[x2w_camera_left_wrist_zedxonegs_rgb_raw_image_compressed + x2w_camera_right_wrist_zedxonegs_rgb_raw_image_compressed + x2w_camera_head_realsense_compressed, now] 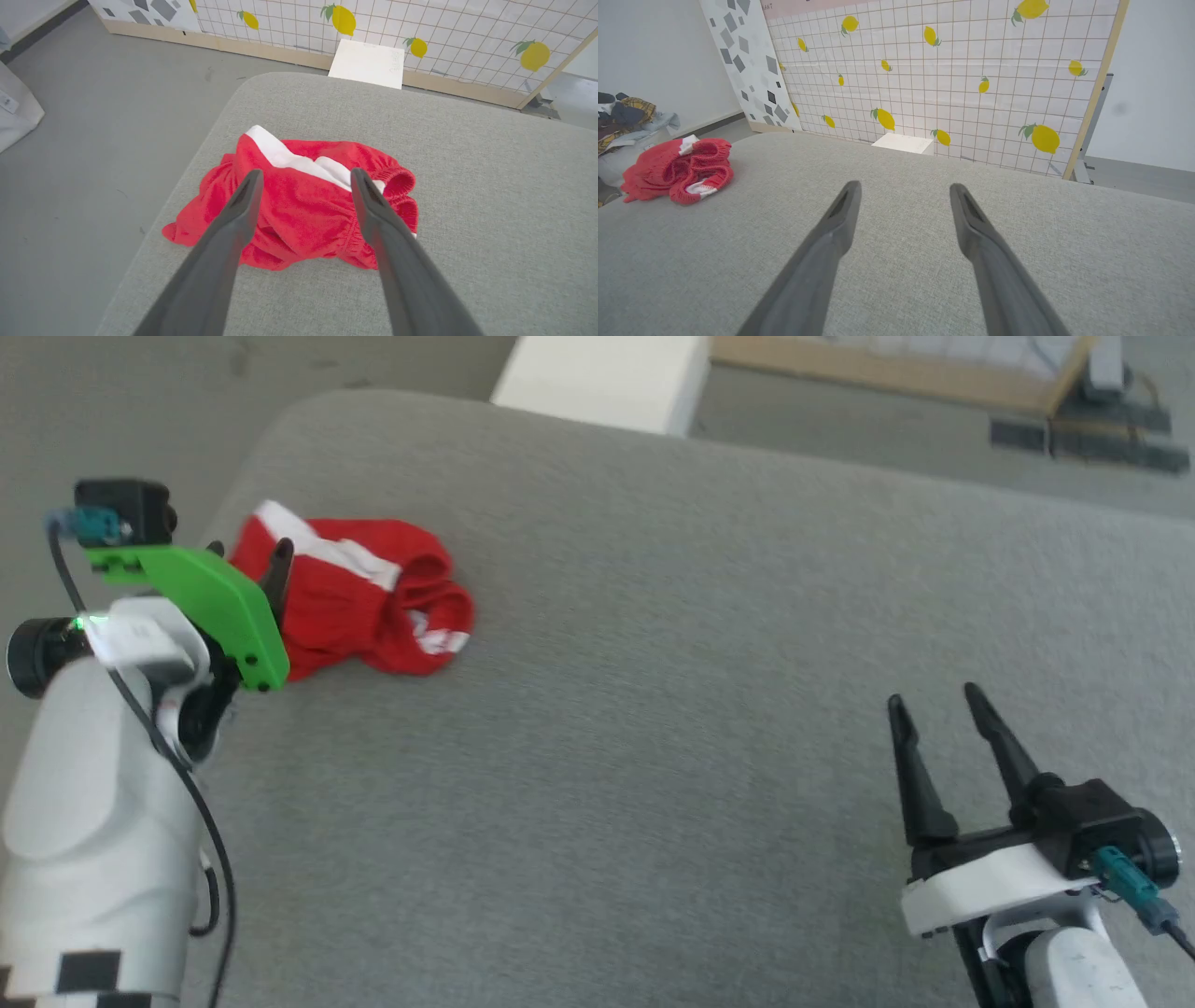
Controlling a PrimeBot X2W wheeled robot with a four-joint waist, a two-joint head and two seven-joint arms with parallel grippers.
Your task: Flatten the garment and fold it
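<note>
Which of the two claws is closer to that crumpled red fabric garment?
Left. The left gripper is poised open directly over the red fabric garment; the right gripper is far to its right, above the grey padded surface.

The left tool (306, 173) rises from the bottom of the frame, its two dark grey fingers (224, 242) spread wide, their tips in front of the garment (299, 210). They do not touch it. The garment lies crumpled at mid-frame, red with a white band along its upper side, near the left edge of the grey fabric surface (467, 210). Grey floor (93, 163) lies to the left. A lemon-patterned tiled panel (467, 28) runs along the top, with a white box (366, 63) in front of it.
</note>
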